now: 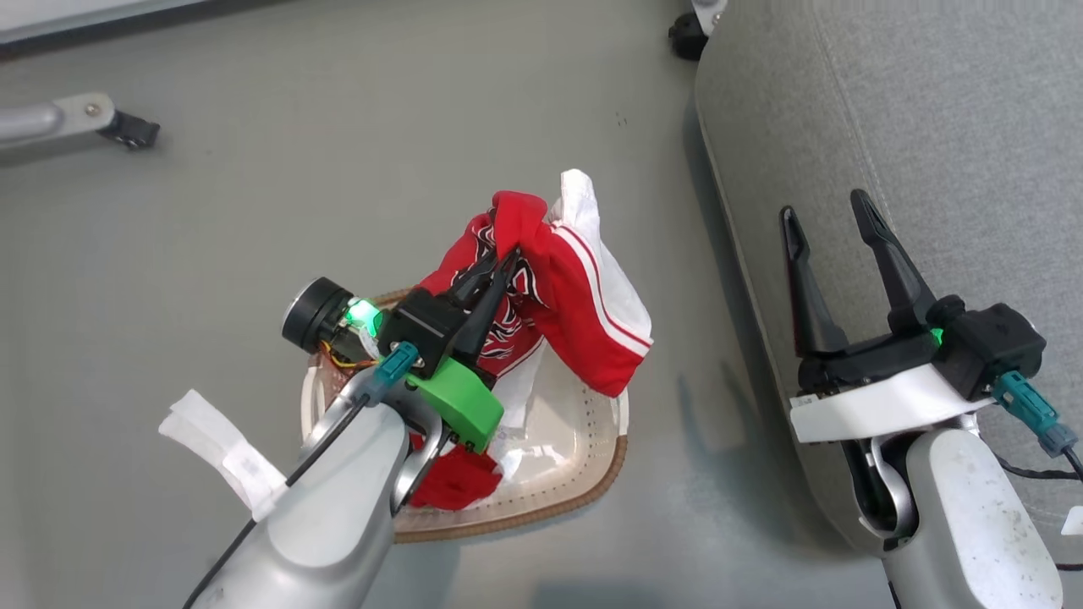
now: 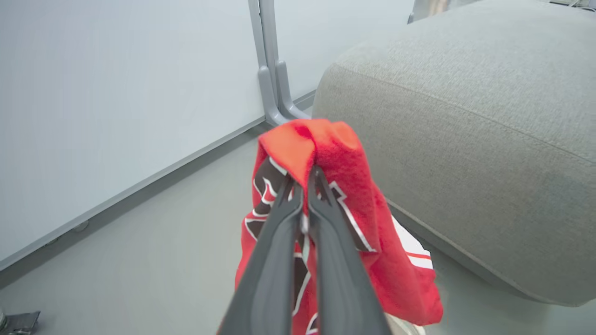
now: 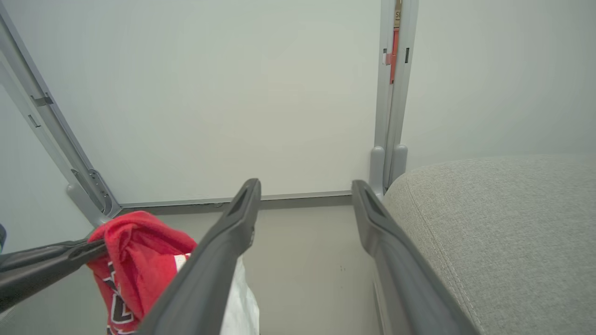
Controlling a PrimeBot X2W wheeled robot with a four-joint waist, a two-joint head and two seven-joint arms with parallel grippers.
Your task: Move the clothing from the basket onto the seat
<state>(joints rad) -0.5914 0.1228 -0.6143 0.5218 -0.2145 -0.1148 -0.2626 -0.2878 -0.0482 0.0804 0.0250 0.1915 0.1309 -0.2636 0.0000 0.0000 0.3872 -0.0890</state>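
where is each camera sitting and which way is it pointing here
Head view: on the head, looking down at the cream perforated plastic basket and grey woven-fabric seat cushion; both pale forearms show, left jaws shut on the red lettered jersey, right jaws open.
Left wrist view: on the left wrist, looks along its shut jaws at the pinched jersey, cushion beyond.
Right wrist view: on the right wrist, looks along its open jaws at a white wall panel.
Shared: both wrist views show jersey and cushion.

The left forearm rises from the lower left, the left hand (image 1: pixel 505 256) pinched shut on the clothing (image 1: pixel 584 296), fingers angled rightward. Apart from it, the right hand (image 1: pixel 825 207) holds nothing, fingers spread wide
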